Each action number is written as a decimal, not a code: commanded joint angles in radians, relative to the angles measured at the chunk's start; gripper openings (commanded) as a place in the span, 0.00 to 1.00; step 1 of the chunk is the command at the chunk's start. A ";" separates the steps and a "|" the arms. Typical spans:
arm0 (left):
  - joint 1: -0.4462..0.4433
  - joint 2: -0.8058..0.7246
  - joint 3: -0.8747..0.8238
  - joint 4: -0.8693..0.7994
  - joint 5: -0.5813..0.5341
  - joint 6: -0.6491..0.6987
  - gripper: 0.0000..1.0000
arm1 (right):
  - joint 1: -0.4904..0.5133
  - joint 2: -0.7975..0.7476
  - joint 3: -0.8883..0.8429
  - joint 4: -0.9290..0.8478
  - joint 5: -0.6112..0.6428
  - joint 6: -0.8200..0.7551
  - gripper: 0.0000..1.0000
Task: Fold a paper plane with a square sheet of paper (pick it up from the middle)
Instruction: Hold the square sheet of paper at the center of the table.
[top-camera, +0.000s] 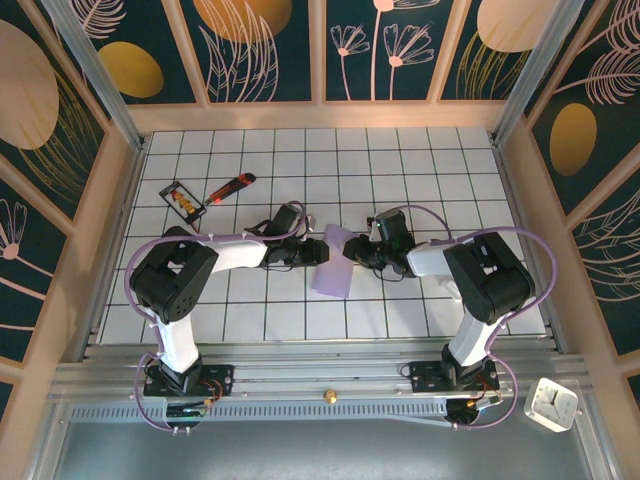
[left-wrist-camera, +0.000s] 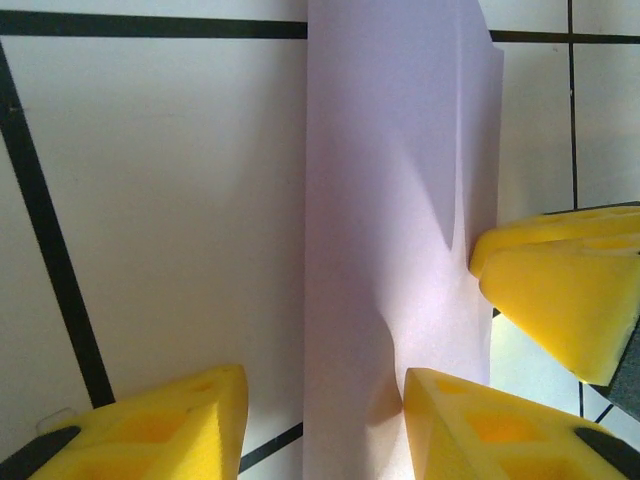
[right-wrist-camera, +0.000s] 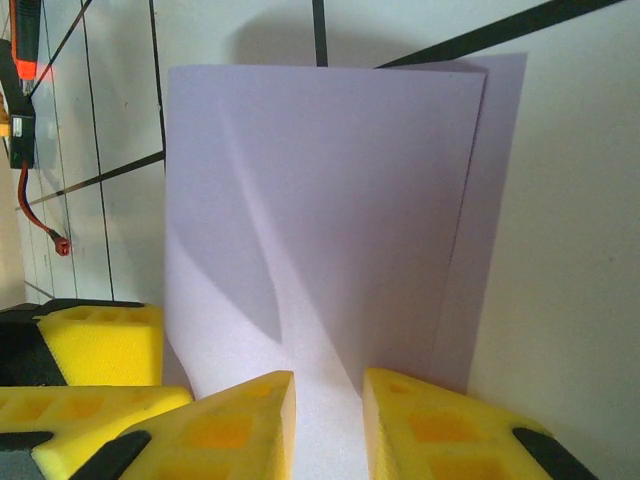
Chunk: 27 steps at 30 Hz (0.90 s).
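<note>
Two claws meet over a pale lavender sheet of paper (top-camera: 333, 272) at the middle of the white gridded table (top-camera: 400, 170), the sheet already doubled over with one layer's edge peeking out beside the other. The left claw (left-wrist-camera: 325, 385) stands well parted, its yellow foam fingers (left-wrist-camera: 150, 425) either side of the folded strip: one is clear of the paper on bare tile, and the other rests on the sheet near its far long edge, so nothing is clamped. Opposite it, the right claw (right-wrist-camera: 328, 385) has its jaws drawn to a narrow slot, with the near edge of the sheet running between the two pads (right-wrist-camera: 440, 430). A gap shows between them, and the paper looks straddled rather than pinched. The two sets of fingers face each other from opposite long sides of the sheet, and the rest of the paper stretches away ahead of both claws. Well off behind the left claw, toward the table's far left, lie a red-orange utility knife (top-camera: 230, 187) and a small black-framed card (top-camera: 183, 200), just beside one another.
</note>
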 joint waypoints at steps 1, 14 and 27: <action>-0.012 0.019 -0.003 -0.048 0.012 -0.001 0.44 | 0.007 -0.001 0.017 -0.029 -0.003 -0.017 0.26; -0.042 0.053 -0.002 -0.051 -0.062 -0.059 0.40 | -0.004 -0.067 0.054 -0.073 -0.029 -0.046 0.31; -0.057 0.050 -0.008 -0.030 -0.062 -0.073 0.40 | -0.030 -0.192 0.015 -0.242 0.122 -0.109 0.39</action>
